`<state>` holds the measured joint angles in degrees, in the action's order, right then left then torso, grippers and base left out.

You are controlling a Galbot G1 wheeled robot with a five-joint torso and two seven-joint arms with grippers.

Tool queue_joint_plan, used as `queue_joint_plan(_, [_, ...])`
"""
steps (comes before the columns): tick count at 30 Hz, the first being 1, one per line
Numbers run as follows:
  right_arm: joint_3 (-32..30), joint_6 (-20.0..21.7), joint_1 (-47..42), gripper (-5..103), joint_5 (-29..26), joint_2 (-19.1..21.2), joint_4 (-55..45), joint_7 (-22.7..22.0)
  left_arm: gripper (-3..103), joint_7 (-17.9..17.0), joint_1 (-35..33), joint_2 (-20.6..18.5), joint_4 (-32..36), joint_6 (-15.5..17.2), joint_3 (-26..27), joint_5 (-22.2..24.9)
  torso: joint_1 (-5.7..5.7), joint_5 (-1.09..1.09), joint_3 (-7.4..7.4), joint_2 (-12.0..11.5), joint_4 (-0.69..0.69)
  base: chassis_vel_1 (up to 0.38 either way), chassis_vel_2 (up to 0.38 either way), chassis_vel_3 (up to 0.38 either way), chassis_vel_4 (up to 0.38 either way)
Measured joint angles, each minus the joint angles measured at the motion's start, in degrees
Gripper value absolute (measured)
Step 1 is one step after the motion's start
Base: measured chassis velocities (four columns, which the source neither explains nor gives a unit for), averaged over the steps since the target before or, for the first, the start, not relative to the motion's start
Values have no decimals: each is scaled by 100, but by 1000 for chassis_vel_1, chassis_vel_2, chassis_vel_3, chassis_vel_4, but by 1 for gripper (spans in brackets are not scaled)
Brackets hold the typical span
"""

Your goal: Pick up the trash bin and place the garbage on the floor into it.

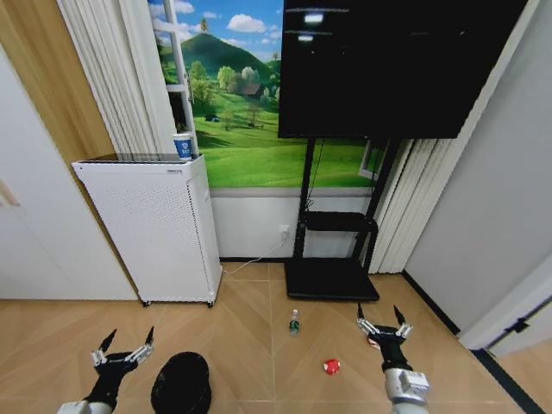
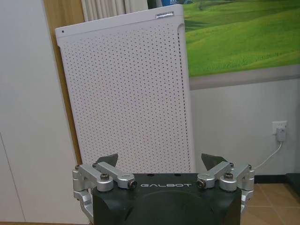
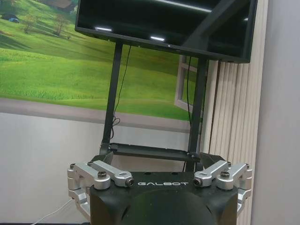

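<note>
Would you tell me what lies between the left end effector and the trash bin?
Nothing: in the head view only bare floor separates the open left end effector from the trash bin.

Trash bin (image 1: 181, 384): lower part cut by bottom edge of head view. Right claw (image 1: 385, 329) covers most of 1 garbage item; only small red-white bit visible just beside it, kind not clear. Red wad (image 1: 331, 366) too small to tell material. Bottle (image 1: 294, 323) label unreadable. TV (image 1: 397, 60) top cut by edge. Both arms cut at bottom edge.
</note>
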<state>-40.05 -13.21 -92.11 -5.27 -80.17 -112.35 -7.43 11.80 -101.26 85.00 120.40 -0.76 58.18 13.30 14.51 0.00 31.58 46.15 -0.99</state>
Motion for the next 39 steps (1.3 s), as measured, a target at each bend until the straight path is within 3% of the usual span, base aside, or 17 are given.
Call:
queue_joint_plan(6, [-24, 0, -15, 100, -2, 2, 2, 2, 100, 144, -85, -80, -113, -5, 128, 112, 0, 0, 0, 0, -2, 0, 0, 0, 0])
queue_joint_plan(12, [-36, -36, -16, 100, -72, 6, 20, -37, 100, 356, -339, -219, -733, 24, 388, 520, 0, -1, 0, 0, 0, 0, 0, 0, 0])
queue_joint_plan(20, [5, -25, 33, 100, -58, 7, 55, -70, 99, 403, -558, -261, -1223, -297, 761, 774, 0, 0, 0, 0, 0, 0, 0, 0, 0])
queue_joint_plan(26, [46, -73, 60, 100, -38, 9, 68, -85, 97, 119, -487, -211, -972, -493, 726, 771, 1, -1, 0, 0, -1, 0, 0, 0, 0])
queue_joint_plan(32, [8, -182, 45, 100, -1, -34, 120, -88, 100, -189, -277, -124, 20, -588, 662, 278, -1, 1, -2, -7, 0, 0, 0, 0, 0])
queue_joint_plan(34, [5, -186, 44, 100, -2, -42, 120, -88, 96, -193, -264, -140, 95, -590, 643, 250, -7, 1, -9, -22, 0, 0, 0, 0, 0])
queue_joint_plan(39, [-7, -213, 36, 100, -2, -63, 146, -81, 100, -139, -251, -173, 75, -614, 593, 166, -54, 1, -67, -124, -2, 0, 0, 0, 0])
